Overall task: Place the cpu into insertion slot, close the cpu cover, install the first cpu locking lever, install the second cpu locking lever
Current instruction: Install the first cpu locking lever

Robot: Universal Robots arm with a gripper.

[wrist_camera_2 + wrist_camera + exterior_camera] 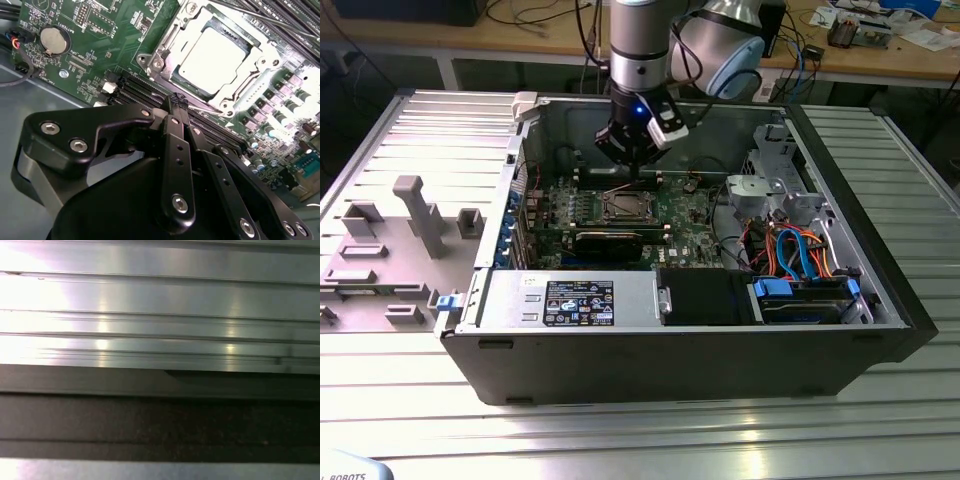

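Closed and empty, my claw (179, 102) hangs straight down over the green board (100, 45), just beside the cpu (212, 55) under its cover (167, 42); socket edges wash out in glare.

Ribbed metal table (880, 380), wooden workbench (410, 30) behind

A: The small square cpu (212, 59) has a smooth, shiny silver metal top, glaring nearly white under the light. The thin silver metal cpu cover (176, 37) framing it looks polished too.

B: And the black gripper (178, 106)?

A: Matt black links, smooth, with bright metal screw heads. The green circuit board (95, 60) has a slight lacquered sheen.

B: The ribbed aluminium table (620, 430)?

A: Brushed grey metal, grooved, catching soft glints. The dark computer case (650, 365) wall looks matt, faintly rough in the first wrist view.
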